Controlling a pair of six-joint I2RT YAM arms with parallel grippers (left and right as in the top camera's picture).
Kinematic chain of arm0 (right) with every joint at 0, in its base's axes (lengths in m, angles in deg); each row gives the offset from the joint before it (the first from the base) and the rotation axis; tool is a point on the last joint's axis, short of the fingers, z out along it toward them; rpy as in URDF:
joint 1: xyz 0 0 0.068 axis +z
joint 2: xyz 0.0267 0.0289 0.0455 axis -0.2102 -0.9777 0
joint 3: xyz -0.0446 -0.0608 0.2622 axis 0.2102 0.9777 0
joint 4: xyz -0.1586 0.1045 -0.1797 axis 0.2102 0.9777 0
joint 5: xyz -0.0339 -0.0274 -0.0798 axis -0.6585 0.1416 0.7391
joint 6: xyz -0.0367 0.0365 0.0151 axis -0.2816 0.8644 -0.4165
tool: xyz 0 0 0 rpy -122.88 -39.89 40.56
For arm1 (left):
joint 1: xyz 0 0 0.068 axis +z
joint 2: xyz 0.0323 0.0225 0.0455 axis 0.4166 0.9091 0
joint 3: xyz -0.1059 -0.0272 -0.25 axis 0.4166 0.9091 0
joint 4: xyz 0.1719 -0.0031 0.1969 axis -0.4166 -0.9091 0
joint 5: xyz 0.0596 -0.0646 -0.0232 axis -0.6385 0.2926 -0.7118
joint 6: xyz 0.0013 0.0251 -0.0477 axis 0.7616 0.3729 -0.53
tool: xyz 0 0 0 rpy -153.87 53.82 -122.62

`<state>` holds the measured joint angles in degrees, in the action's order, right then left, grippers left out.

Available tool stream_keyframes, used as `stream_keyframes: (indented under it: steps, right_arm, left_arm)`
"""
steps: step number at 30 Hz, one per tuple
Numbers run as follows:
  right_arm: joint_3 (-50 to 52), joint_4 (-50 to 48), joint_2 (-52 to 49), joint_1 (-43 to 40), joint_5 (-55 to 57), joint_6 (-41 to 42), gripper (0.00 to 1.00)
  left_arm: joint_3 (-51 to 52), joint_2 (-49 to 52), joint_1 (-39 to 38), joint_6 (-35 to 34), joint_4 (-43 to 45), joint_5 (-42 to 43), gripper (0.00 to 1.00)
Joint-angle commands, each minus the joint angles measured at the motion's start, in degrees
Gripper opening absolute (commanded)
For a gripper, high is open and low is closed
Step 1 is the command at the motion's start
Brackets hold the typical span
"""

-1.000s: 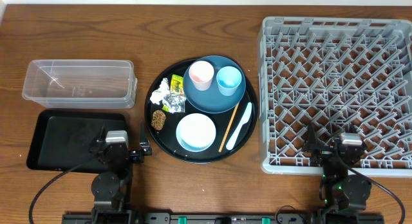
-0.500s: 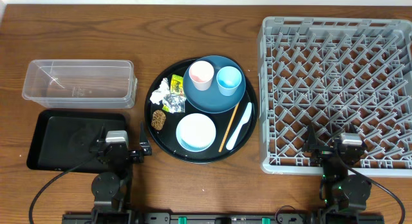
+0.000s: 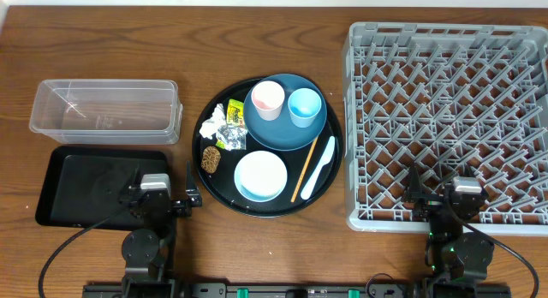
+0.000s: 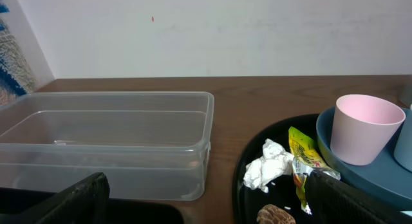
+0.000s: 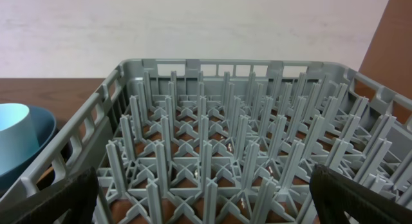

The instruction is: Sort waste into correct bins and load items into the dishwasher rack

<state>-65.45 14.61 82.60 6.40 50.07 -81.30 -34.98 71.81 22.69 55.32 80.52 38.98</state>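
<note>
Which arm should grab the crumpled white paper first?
Left. The left gripper, open, sits nearest the crumpled white paper, with the clear tub and the shallow black tray on its side. The right gripper, open too, faces the rack, farther away.

Clear tub beside black tray
</note>
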Motion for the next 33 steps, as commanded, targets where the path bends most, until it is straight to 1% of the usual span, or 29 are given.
stream_keyframes:
  steps: [1,17,18,21,24,28,33]
  right_arm:
    - [0.1,0.2,0.3,0.5,-0.2,-0.6,0.99]
    - [0.1,0.2,0.3,0.5,-0.2,-0.6,0.99]
    - [0.1,0.2,0.3,0.5,-0.2,-0.6,0.99]
    - [0.1,0.2,0.3,0.5,-0.2,-0.6,0.99]
    - [0.1,0.2,0.3,0.5,-0.2,-0.6,0.99]
    - [0.1,0.2,0.3,0.5,-0.2,-0.6,0.99]
    - [0.1,0.2,0.3,0.5,-0.2,-0.6,0.99]
  left_arm:
    - [1.1,-0.3,0.3,0.4,-2.2,-0.3,0.98]
    - [1.1,-0.3,0.2,0.3,-2.0,0.2,0.98]
    - [1.1,-0.3,0.3,0.1,-1.4,0.8,0.98]
    - [1.1,-0.3,0.3,-0.9,0.2,9.1,0.98]
    - [0.2,-0.3,0.2,-1.5,1.0,14.2,0.98]
    - [-3.1,-0.3,0.2,-4.9,1.0,15.1,0.98]
    - [-11.8,1.3,0.2,-5.6,-4.7,15.1,0.98]
